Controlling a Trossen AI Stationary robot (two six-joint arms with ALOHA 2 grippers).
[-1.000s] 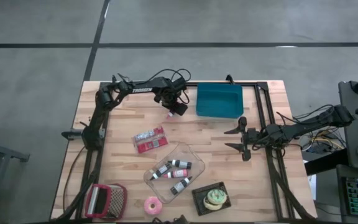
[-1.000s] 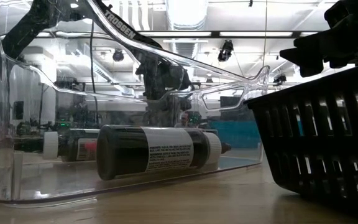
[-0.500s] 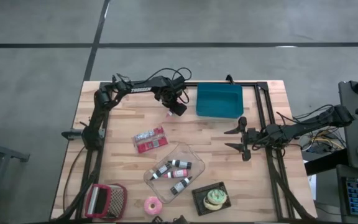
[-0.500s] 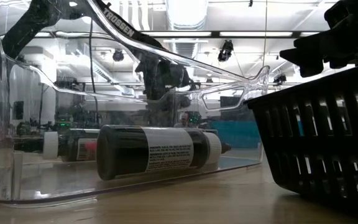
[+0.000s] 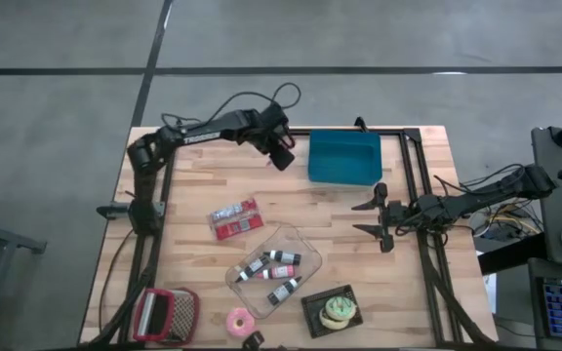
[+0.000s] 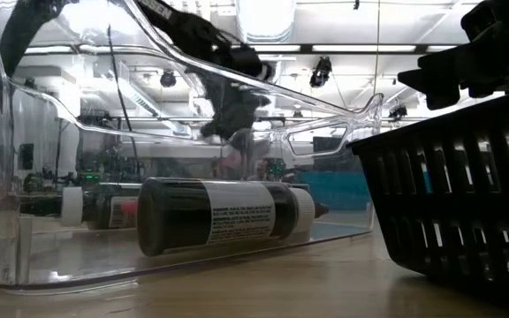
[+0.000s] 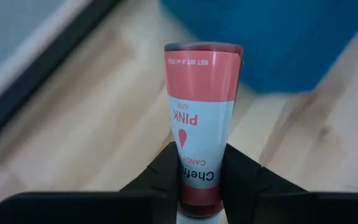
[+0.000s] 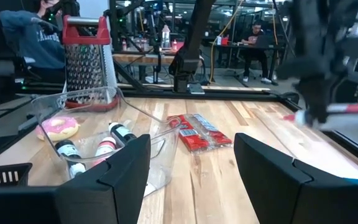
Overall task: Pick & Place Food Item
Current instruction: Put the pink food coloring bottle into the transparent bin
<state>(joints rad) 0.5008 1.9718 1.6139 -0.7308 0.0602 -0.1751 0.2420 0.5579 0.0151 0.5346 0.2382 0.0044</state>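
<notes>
The pink candy-colour tube (image 7: 199,118) sits clamped between the left gripper (image 7: 197,180)'s narrowed fingers, lifted clear of the table (image 5: 183,185) so it can travel. It hangs just beside the blue bin (image 5: 343,158), which looks like the likely drop spot, though the task does not say so. The bin's near wall is the one thing it has to clear. Farther off lie a red packet (image 5: 236,218), a clear tray (image 5: 279,267) of dark bottles, a grater (image 5: 164,314), a pink donut (image 5: 238,321) and a cupcake (image 5: 339,310). The right gripper (image 5: 382,216) waits near the table's right side, fingers spread, holding nothing.
</notes>
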